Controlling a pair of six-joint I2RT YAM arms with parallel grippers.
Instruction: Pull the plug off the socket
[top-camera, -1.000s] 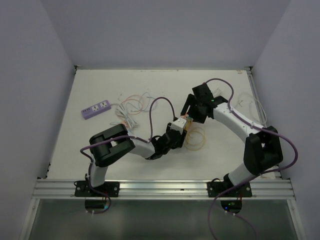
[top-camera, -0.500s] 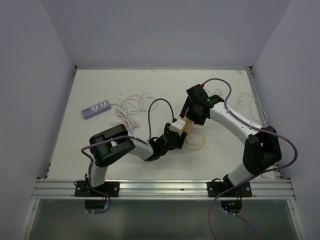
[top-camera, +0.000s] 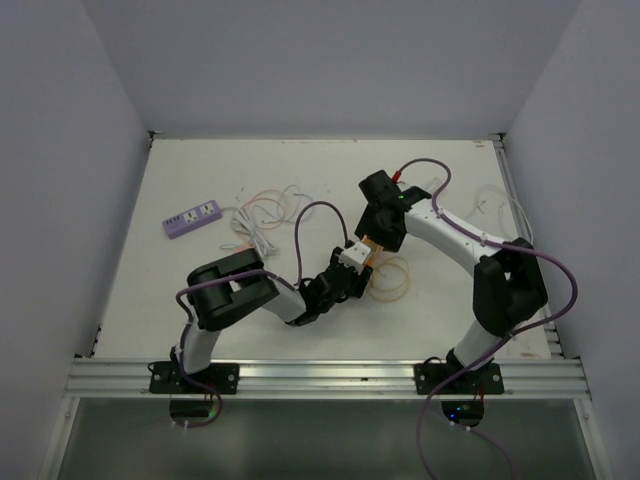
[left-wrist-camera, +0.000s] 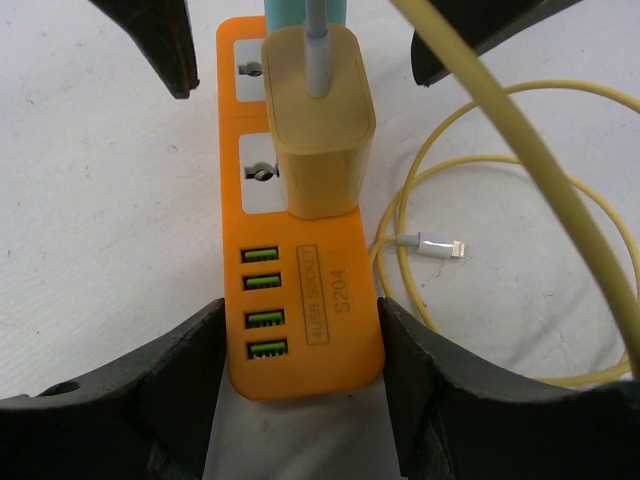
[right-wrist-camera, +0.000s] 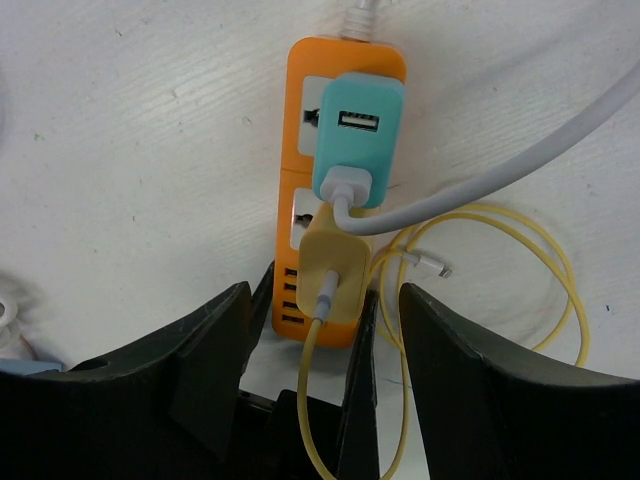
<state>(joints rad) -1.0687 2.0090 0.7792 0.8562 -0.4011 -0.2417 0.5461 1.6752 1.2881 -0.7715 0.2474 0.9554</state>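
Note:
An orange socket strip (left-wrist-camera: 345, 300) lies on the white table, also seen in the top view (top-camera: 369, 250). A yellow plug (left-wrist-camera: 318, 120) with a yellow cable sits in it, and a teal plug (right-wrist-camera: 358, 140) sits just beyond. My left gripper (left-wrist-camera: 300, 375) is closing on the strip's USB end, its fingers (left-wrist-camera: 170, 380) at both sides. My right gripper (right-wrist-camera: 322, 305) is open above the yellow plug (right-wrist-camera: 335, 270), its fingers (right-wrist-camera: 210, 340) standing wide on either side without touching it. Both grippers meet at the strip in the top view.
A yellow cable coil (left-wrist-camera: 520, 200) with a loose connector (left-wrist-camera: 430, 245) lies right of the strip. A purple power strip (top-camera: 192, 217) and tangled white cables (top-camera: 262, 220) lie at the far left. Thin clear cables (top-camera: 495, 205) lie at the right edge.
My right gripper has moved slightly lower over the orange strip and its plugs. The left gripper has opened a little and is closing on the strip again, almost still.

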